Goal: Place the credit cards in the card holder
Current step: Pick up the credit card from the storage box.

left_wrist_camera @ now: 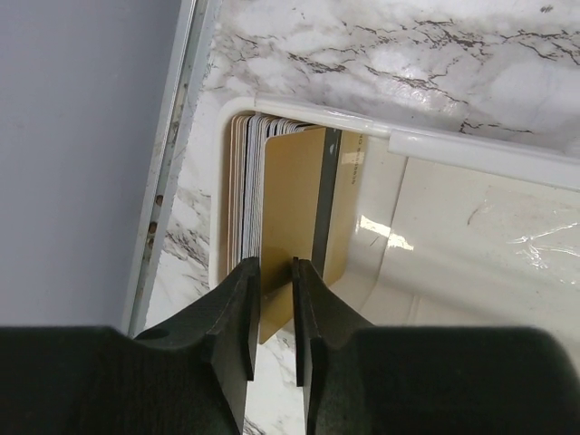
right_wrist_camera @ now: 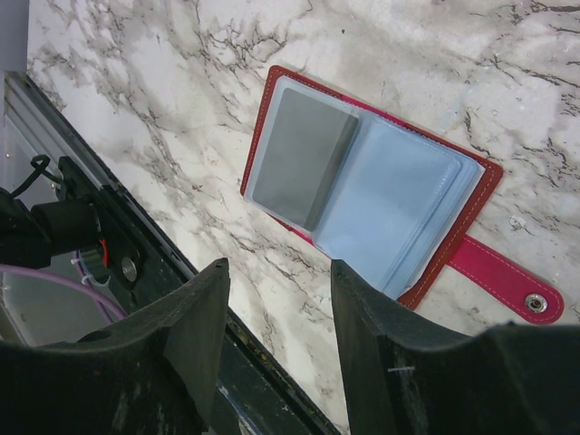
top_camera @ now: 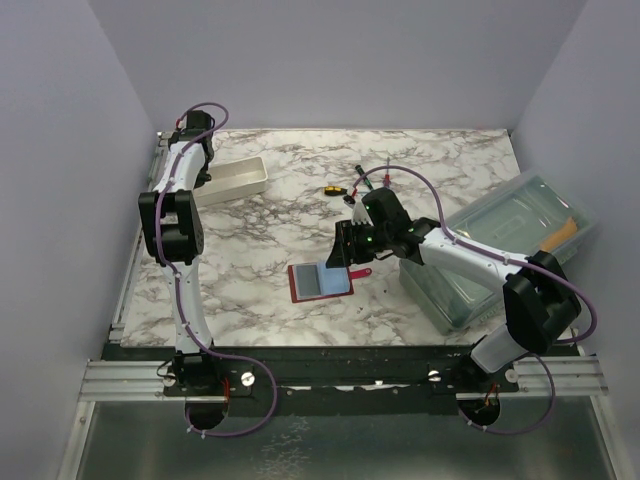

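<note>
Marble table (top_camera: 260, 270) — card holder (top_camera: 320, 282), strap (top_camera: 362, 273) rightward

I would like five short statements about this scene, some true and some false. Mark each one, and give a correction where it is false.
1. The wallet lies open on the table. True.
2. The right end effector holds a card. False: it is open and empty, near the wallet.
3. The left end effector is at the tray, with its fingers on either side of a tan card. True.
4. The cards in the tray lie flat in a pile. False: they stand on edge at one end.
5. The wallet's strap is snapped shut. False: it lies loose on the table.
</note>
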`<act>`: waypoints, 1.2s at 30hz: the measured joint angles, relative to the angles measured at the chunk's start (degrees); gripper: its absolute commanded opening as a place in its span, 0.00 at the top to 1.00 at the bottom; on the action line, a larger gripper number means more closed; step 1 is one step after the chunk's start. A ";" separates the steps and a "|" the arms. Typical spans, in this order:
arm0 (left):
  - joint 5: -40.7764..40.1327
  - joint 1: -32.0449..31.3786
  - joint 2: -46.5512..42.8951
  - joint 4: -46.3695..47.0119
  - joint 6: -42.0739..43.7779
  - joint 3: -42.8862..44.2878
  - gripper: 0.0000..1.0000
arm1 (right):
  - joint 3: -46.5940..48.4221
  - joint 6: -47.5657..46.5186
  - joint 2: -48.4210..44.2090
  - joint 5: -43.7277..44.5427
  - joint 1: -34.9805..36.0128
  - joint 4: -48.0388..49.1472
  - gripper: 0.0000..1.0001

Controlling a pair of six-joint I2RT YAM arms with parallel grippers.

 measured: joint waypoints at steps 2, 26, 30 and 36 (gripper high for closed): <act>0.11 -0.07 0.00 -0.31 0.07 0.31 0.82 | 0.00 0.02 0.00 -0.02 0.00 0.00 0.48; -2.16 -5.90 -2.67 -0.24 2.82 5.25 1.00 | -0.96 0.52 0.00 0.46 0.00 0.63 0.49; -0.76 -9.46 -7.91 0.07 1.75 5.64 1.00 | -0.87 0.52 -0.24 2.23 0.00 -1.05 0.48; 19.82 -13.70 -27.74 5.25 -7.50 -4.13 1.00 | 3.04 1.40 -1.92 4.09 0.00 -4.70 0.45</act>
